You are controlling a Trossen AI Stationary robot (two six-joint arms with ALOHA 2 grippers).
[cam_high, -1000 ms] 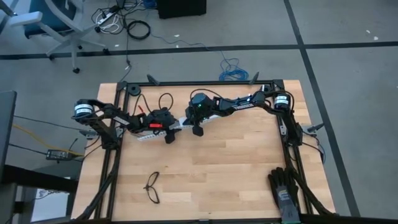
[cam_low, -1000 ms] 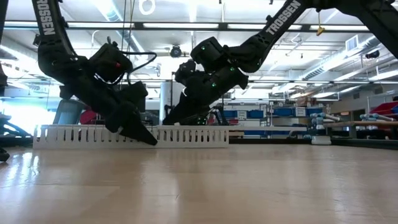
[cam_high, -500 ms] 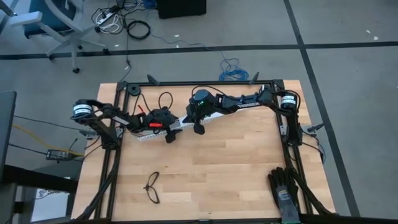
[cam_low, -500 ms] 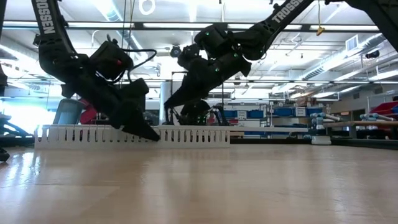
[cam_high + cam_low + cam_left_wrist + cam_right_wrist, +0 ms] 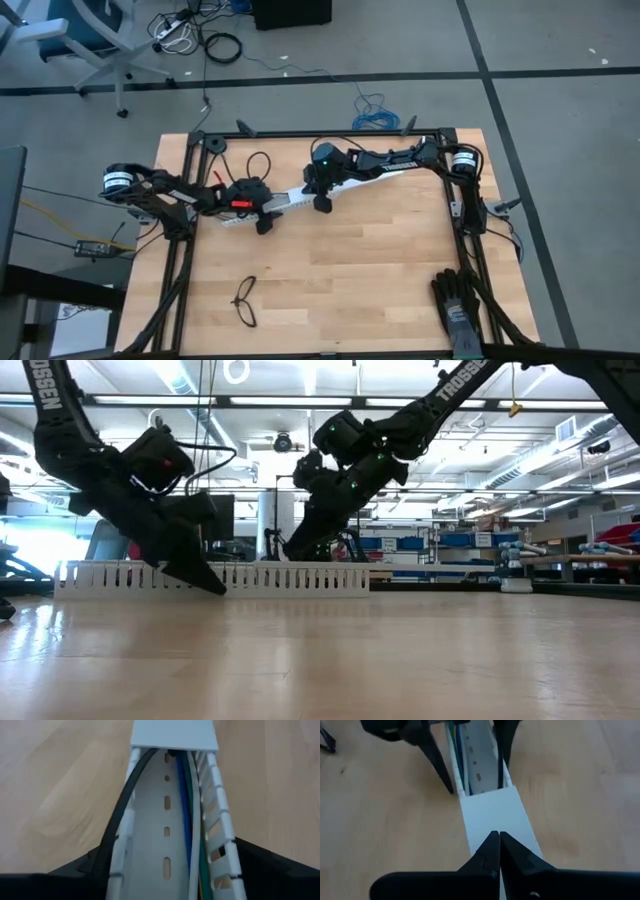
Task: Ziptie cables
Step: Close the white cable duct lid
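Observation:
A white slotted cable duct (image 5: 290,200) lies slantwise on the far half of the table. The cables (image 5: 187,815), blue, green and white with a black strand, run along its open trough. A white cover (image 5: 495,812) closes the duct's right part. My left gripper (image 5: 167,852) is open, one finger on each side of the open trough, reaching down to the table (image 5: 205,582). My right gripper (image 5: 498,836) is shut, with its tips over the cover near that cover's open end. I cannot pick out the ziptie. My left gripper straddles the duct's slotted walls (image 5: 220,845) from above, slanting along the duct; whether its fingers touch the walls I cannot tell. My right gripper points its shut fingertips (image 5: 293,553) down at the cover's top (image 5: 492,822), slanting from the far right; whether they touch it I cannot tell.
A thin black looped strand lies near the table's near left edge. A black glove (image 5: 458,305) lies at the near right corner. Black frame rails (image 5: 330,133) border the table. Bare wood (image 5: 350,270) spreads across the near half.
My left gripper has slid along the duct toward the table's left, baring more of the open trough. My right gripper rose off the cover, then came down again a little farther right. The duct has stayed in place.

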